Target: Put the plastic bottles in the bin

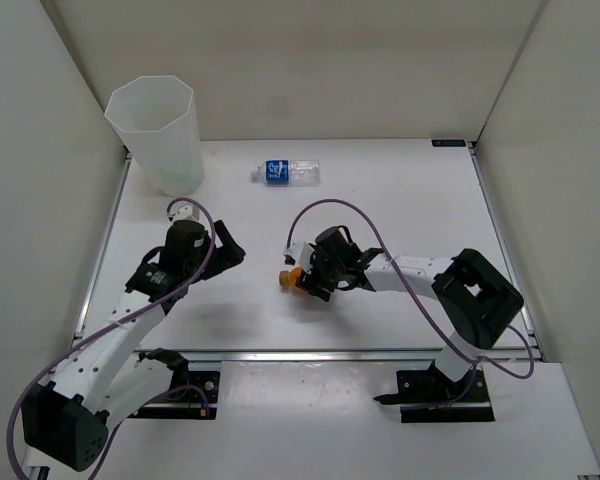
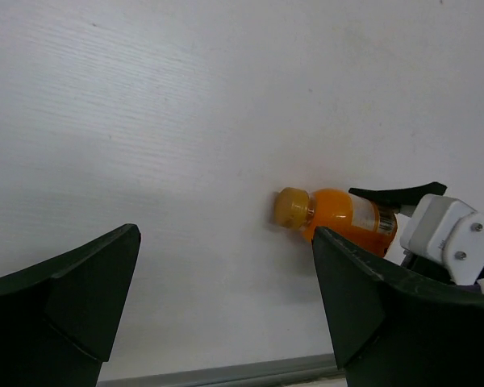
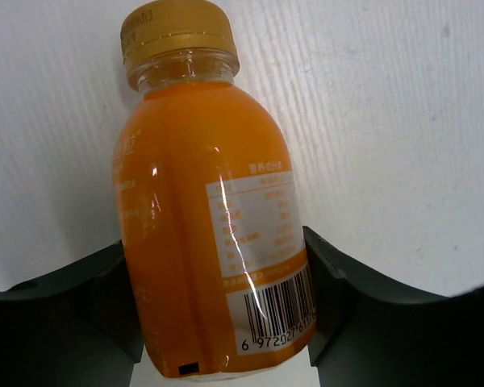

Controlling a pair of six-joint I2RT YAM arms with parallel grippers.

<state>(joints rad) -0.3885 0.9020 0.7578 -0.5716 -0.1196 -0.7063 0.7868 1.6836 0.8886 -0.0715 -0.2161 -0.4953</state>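
**Top view.** The bin (image 1: 150, 125), a translucent white many-sided container, was seen standing upright in the upper left of the frame, at the far left corner of the white surface (image 1: 400, 200). A faint green tint was visible through its lower wall; its source could not be determined. The blue-labelled bottle (image 1: 287, 172), clear and lying on its side, was located right of the bin, in the upper centre of the frame, well apart from both arms. The orange-filled bottle (image 1: 292, 279) was found at the centre of the frame, on its side, with its cap directed toward the left edge. It was clasped by the right gripper (image 1: 315, 272), which was reached in from the right. The left gripper (image 1: 225, 250) was placed left of centre, near that bottle but not touching it, with its jaws spread wide and nothing between them.

**Left wrist view.** The spread fingers (image 2: 73, 298) were shown at the lower corners, with bare surface between them. The orange-filled bottle was visible at centre right.

**Right wrist view.** The orange-filled bottle filled the centre of the frame, cap uppermost. Both dark fingers (image 3: 81, 306) were pressed against its lower sides, beside the barcode label; the grip was thus closed on the bottle.
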